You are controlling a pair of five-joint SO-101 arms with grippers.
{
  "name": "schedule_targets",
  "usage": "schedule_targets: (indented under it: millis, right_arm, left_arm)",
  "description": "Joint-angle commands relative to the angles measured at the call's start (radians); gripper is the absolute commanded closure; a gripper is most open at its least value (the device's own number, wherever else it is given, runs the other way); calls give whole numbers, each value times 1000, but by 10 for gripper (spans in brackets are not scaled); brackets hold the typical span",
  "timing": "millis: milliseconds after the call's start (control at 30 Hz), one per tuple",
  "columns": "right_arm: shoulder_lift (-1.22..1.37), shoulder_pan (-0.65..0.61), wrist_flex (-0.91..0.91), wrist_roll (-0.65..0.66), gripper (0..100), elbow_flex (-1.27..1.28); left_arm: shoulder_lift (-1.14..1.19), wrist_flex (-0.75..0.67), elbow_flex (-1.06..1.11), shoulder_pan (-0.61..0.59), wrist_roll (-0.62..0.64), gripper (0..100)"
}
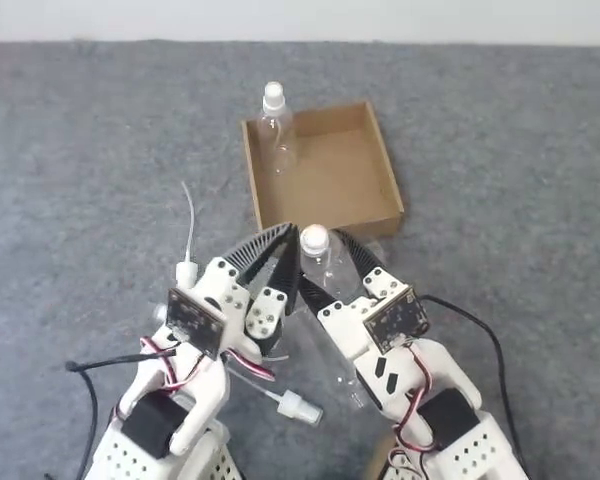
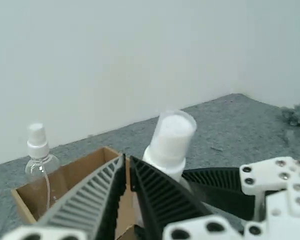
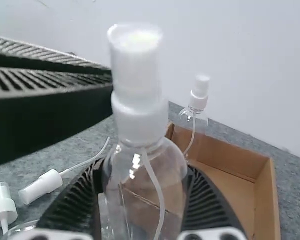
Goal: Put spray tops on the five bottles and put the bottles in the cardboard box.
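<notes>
My right gripper (image 1: 325,265) is shut on a clear bottle (image 3: 142,185) and holds it upright just in front of the cardboard box (image 1: 390,180). A white spray top (image 3: 135,75) sits on the bottle's neck, its tube hanging down inside. My left gripper (image 1: 292,240) is shut, with nothing between its ribbed fingers (image 2: 155,195), and its tips lie right beside that spray top (image 2: 170,137). A second capped bottle (image 1: 277,125) stands in the box's far left corner. One loose spray top (image 1: 187,262) lies left of the left arm, another (image 1: 298,405) lies between the arm bases.
Grey carpet covers the table. A clear bottle (image 1: 352,385) lies by the right arm's base. Most of the box floor (image 1: 330,185) is bare. A black cable (image 1: 110,362) runs off to the left of the left arm.
</notes>
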Motion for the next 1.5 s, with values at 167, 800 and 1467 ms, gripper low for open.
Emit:
schedule_targets:
  millis: [167,800,1467]
  right_arm:
    - [-22,-7,5,3,992,12]
    - [-22,-5,5,3,992,14]
    - [-22,-1,68,3,992,5]
  left_arm:
    - [-8,29,-5,49,-43,987]
    - [-8,95,-2,160,-74,959]
    - [-9,91,-157,-186,-12,959]
